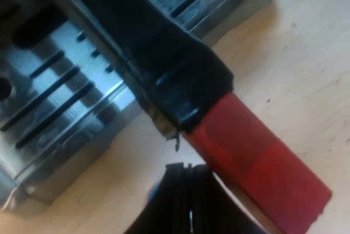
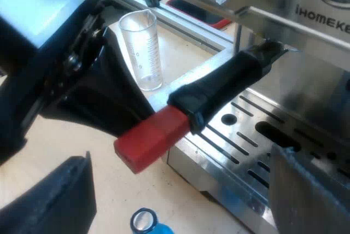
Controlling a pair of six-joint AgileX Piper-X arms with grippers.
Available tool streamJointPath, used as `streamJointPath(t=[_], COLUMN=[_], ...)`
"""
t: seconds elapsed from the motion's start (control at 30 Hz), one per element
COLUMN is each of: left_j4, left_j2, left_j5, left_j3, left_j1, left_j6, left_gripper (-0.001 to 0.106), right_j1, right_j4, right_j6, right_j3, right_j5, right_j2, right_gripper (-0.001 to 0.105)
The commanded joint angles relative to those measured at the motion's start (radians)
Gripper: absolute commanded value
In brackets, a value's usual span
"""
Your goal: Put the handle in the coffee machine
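Note:
The holder's dark handle (image 2: 224,83) ends in red (image 2: 147,135) and slants out over the drip tray (image 2: 240,135). Its far end sits up under the espresso machine's front (image 2: 306,31). My left gripper (image 2: 123,119) is at the red end and looks shut beside it. In the left wrist view the red end (image 1: 257,163) runs close past one black finger (image 1: 183,196), with my left gripper (image 1: 219,157) beside it and the slotted tray (image 1: 54,92) beneath. My right gripper (image 2: 180,201) hangs open before the tray, holding nothing.
A measuring glass (image 2: 142,48) stands upright on the wooden table (image 2: 186,59) beside the machine's tray. A blue tamper (image 2: 145,222) lies on the table under my right gripper. A metal rail frame (image 2: 180,21) runs behind the glass.

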Motion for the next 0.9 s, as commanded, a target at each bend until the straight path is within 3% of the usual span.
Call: streamJointPath(t=[0.03, 0.17, 0.33, 0.53, 0.63, 0.73, 0.8, 0.9], left_j4=[-0.146, -0.244, -0.258, -0.070, -0.010, 0.040, 0.062, 0.074], left_j2=[-0.011, -0.009, -0.011, -0.056, -0.081, -0.106, -0.126, -0.158], left_j5=[0.210, 0.286, 0.292, 0.270, 0.266, 0.253, 0.251, 0.251], left_j3=[-0.019, -0.019, -0.019, -0.019, -0.019, -0.019, -0.019, -0.019], left_j1=[-0.028, -0.028, -0.024, 0.094, 0.161, 0.218, 0.255, 0.313], left_j6=[0.010, 0.010, 0.010, 0.029, 0.109, 0.135, 0.135, 0.135], left_gripper=[0.000, 0.000, 0.000, 0.000, 0.002, 0.027, 0.057, 0.089], right_j1=[0.001, 0.001, 0.001, 0.001, 0.001, 0.001, 0.001, 0.001], right_j4=[-0.011, -0.011, -0.011, -0.011, -0.011, -0.011, -0.011, -0.011], right_j6=[-0.007, -0.007, -0.007, -0.007, -0.007, -0.007, -0.007, -0.007], right_j3=[-0.004, -0.004, -0.004, -0.004, -0.004, -0.004, -0.004, -0.004], right_j5=[0.046, 0.074, 0.074, 0.095, 0.094, 0.094, 0.094, 0.094], right_j2=[-0.006, -0.006, -0.006, -0.006, -0.006, -0.006, -0.006, -0.006], right_gripper=[0.069, 0.069, 0.069, 0.069, 0.069, 0.069, 0.069, 0.069])
